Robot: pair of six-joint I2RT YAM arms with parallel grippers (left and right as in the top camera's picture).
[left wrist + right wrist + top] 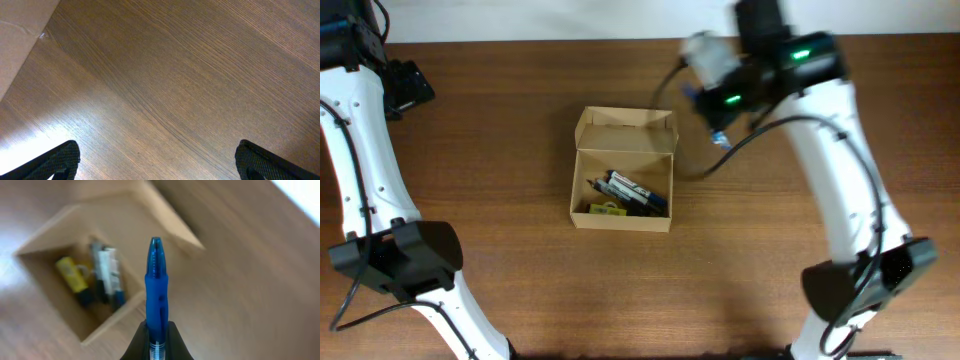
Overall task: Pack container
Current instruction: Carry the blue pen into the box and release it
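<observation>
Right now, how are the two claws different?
The left claw is open and empty; the right claw is shut on a blue pen. The left claw is far from the box; the right claw is close beside it. Both are black.

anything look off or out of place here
Nothing stands out. The container sits open and upright on the table, items lying inside it; the right gripper holds a blue pen near it, nothing spilled.
</observation>
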